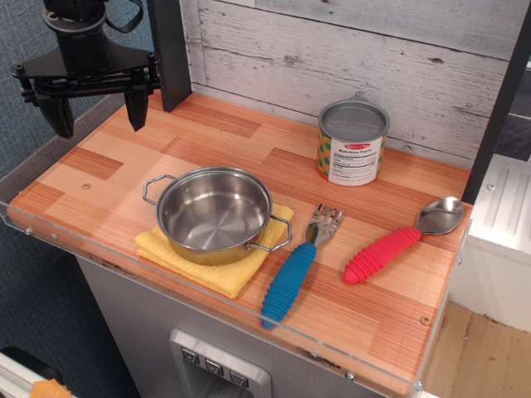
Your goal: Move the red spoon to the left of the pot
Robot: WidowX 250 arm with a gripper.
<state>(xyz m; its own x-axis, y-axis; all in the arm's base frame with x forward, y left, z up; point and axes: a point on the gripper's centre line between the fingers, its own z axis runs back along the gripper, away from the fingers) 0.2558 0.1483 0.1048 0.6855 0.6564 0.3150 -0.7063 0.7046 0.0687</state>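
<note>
The red spoon (pixel 400 240) lies flat at the right of the wooden counter, its silver bowl pointing to the far right and its ribbed red handle toward the front. The shiny steel pot (pixel 214 214) with two wire loop handles stands empty on a yellow cloth (pixel 217 267) near the front middle. My gripper (pixel 98 114) hangs open and empty above the far left corner of the counter, well away from both the spoon and the pot.
A blue-handled fork (pixel 296 269) lies between the pot and the spoon. A labelled tin can (pixel 353 143) stands at the back right. A dark post (pixel 170 54) rises behind the gripper. A clear acrylic rim (pixel 249 319) edges the counter front.
</note>
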